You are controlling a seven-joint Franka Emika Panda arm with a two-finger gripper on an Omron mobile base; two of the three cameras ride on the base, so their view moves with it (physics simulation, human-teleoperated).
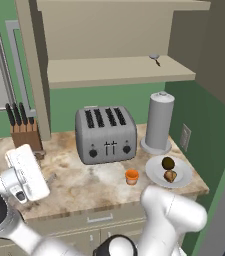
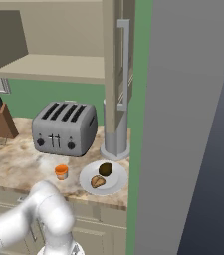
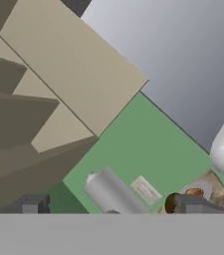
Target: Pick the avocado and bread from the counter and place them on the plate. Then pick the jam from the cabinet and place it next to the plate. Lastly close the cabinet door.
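On the right end of the marbled counter [image 1: 79,185] stands the white plate [image 1: 183,178] [image 2: 114,186]. The dark avocado [image 1: 168,162] [image 2: 105,169] and the tan bread [image 1: 170,175] [image 2: 98,182] both lie on it. The orange jam [image 1: 132,176] [image 2: 61,172] stands upright on the counter just left of the plate, apart from its rim. Above, the cabinet [image 1: 119,70] stands open, its door [image 2: 114,74] swung out edge-on. My gripper [image 3: 112,204] is open and holds nothing; its white hand [image 1: 26,172] hovers over the counter's left end, far from the plate.
A silver toaster [image 1: 106,134] sits mid-counter with a tall grey cylinder [image 1: 159,122] to its right and a knife block [image 1: 24,132] at the far left. A small grey utensil [image 1: 154,57] lies on the cabinet shelf. A grey wall [image 2: 193,124] closes off the right.
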